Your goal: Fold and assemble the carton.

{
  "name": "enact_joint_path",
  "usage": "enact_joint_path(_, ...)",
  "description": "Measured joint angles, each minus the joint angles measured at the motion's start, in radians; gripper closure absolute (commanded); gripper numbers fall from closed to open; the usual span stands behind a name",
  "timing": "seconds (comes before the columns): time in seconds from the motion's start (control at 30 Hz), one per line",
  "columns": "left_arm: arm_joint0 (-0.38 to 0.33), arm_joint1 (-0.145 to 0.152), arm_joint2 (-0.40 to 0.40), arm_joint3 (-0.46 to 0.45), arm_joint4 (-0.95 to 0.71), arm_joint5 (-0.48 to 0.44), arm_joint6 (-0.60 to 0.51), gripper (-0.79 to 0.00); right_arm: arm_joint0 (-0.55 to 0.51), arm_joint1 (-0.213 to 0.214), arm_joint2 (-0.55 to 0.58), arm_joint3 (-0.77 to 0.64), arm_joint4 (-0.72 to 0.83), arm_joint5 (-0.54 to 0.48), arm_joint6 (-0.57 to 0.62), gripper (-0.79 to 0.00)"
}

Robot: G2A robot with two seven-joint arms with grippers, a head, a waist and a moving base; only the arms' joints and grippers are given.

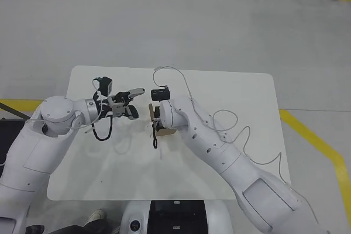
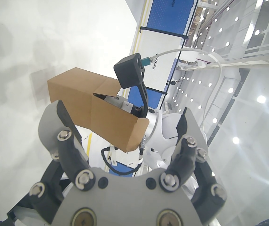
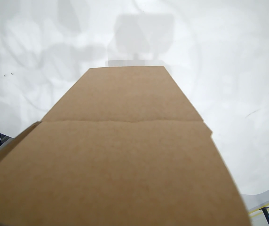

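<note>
The left gripper (image 2: 122, 114) is wide open and holds nothing, its two dark pads (image 2: 62, 116) standing well apart. It is turned sideways, level with the carton (image 2: 71, 88) and just short of it. The nearest part of the carton is a loose flap (image 2: 115, 128) with a rounded corner, which stands out toward the gripper and is not yet folded in. Behind that flap part of the right gripper (image 2: 121, 103) reaches into the open end of the box. It has a grip on the cardboard. The carton sits at the right arm's wrist, above the middle of the white table (image 1: 245, 99), and one broad brown panel runs out in front of that arm's camera.

I see two risks. If the left gripper pushes the flap off its crease, the cardboard may buckle instead of folding. A hard push could also twist the box loose from the right arm, or catch the black camera mount (image 2: 129, 71) beside the flap.
</note>
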Motion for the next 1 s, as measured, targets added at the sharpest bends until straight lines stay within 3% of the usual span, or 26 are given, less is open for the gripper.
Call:
enact_joint_path(0.23,0.0,0.0,0.0,-0.001,0.001,-0.001,0.001,-0.785,-0.009,0.001,0.005,0.004,0.003,-0.006,-0.013,0.0)
enact_joint_path(0.5,0.044,-0.005,0.004,-0.064,0.057,-0.008,0.084,-0.785,-0.011,-0.008,0.027,0.036,0.03,0.009,-0.074,0.0)
enact_joint_path(1.0,0.031,-0.007,0.017,-0.068,0.133,0.009,-0.016,-0.785,0.017,-0.032,0.029,0.109,0.049,0.034,-0.118,0.0)
